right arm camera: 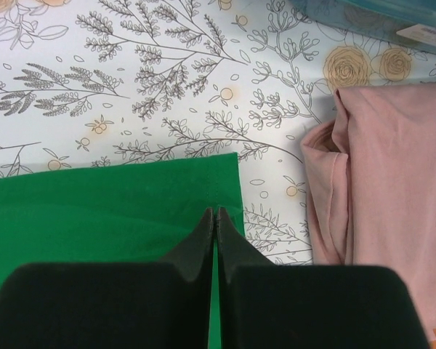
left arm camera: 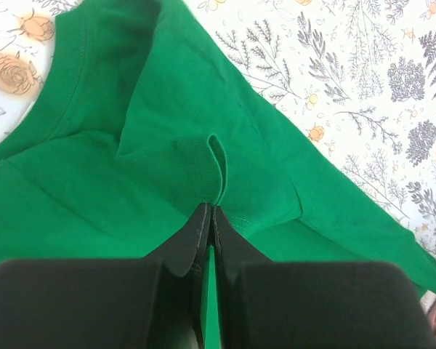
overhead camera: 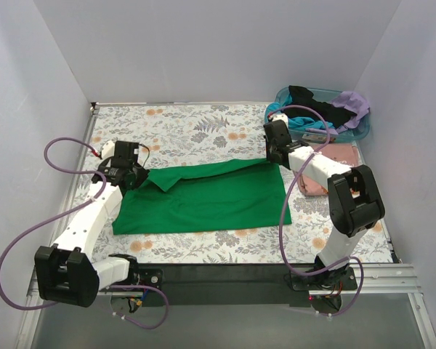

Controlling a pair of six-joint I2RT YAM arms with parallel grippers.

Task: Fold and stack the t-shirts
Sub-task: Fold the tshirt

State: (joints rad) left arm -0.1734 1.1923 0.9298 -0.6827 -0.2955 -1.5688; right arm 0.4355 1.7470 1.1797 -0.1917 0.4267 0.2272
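The left claw is pressed together on a raised fold of the green shirt. The right claw seems to pinch its hem near a corner. The shirt lies partly folded on the floral counter, with the pink shirt near its right edge.

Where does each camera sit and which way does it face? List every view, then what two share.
Top external: above and behind the bases, looking down on the table; both arms show.
Left wrist: on the left arm, along the left gripper, shut on the green t-shirt.
Right wrist: on the right arm, along the right gripper, toward the green t-shirt's corner.
Shared: both wrist views show the green t-shirt.
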